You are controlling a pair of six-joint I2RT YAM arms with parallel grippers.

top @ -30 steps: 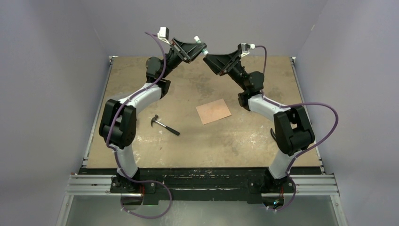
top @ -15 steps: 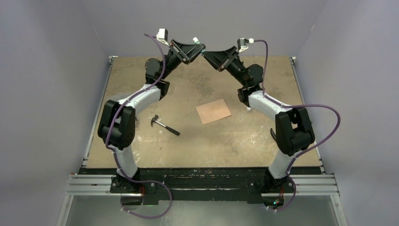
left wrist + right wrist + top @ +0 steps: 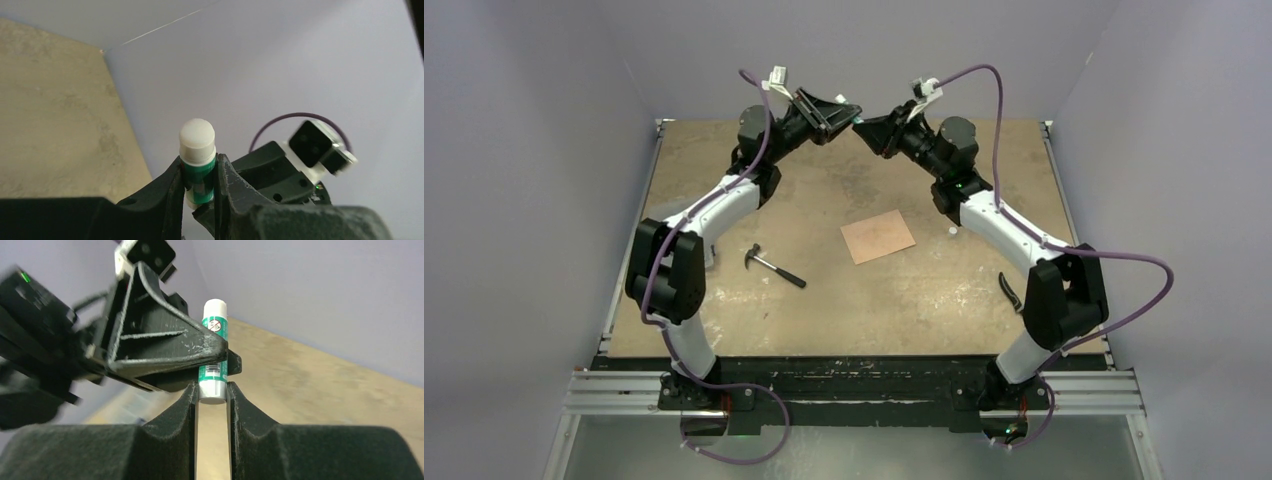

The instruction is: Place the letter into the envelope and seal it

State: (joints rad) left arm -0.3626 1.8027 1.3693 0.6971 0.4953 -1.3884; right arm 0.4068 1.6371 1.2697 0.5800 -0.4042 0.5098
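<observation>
A flat salmon-pink rectangle (image 3: 877, 237) lies at the middle of the table. No flap shows, so I cannot tell whether it is the envelope or the letter. Both grippers are raised at the back, meeting on a green glue stick (image 3: 197, 150) with white ends. My left gripper (image 3: 851, 112) is shut on its green body (image 3: 199, 174). My right gripper (image 3: 865, 122) is shut on the white end nearest it (image 3: 212, 392). The stick's other white end (image 3: 215, 307) points away from my right gripper.
A small hammer (image 3: 774, 266) lies left of the sheet. A dark curved object (image 3: 1010, 290) lies near the right arm, and a small white bit (image 3: 951, 231) lies right of the sheet. Grey walls enclose the table.
The right arm has stretched further back and its wrist has turned. The two grippers have come together, and the right fingers now clamp the end of the glue stick held by the left.
</observation>
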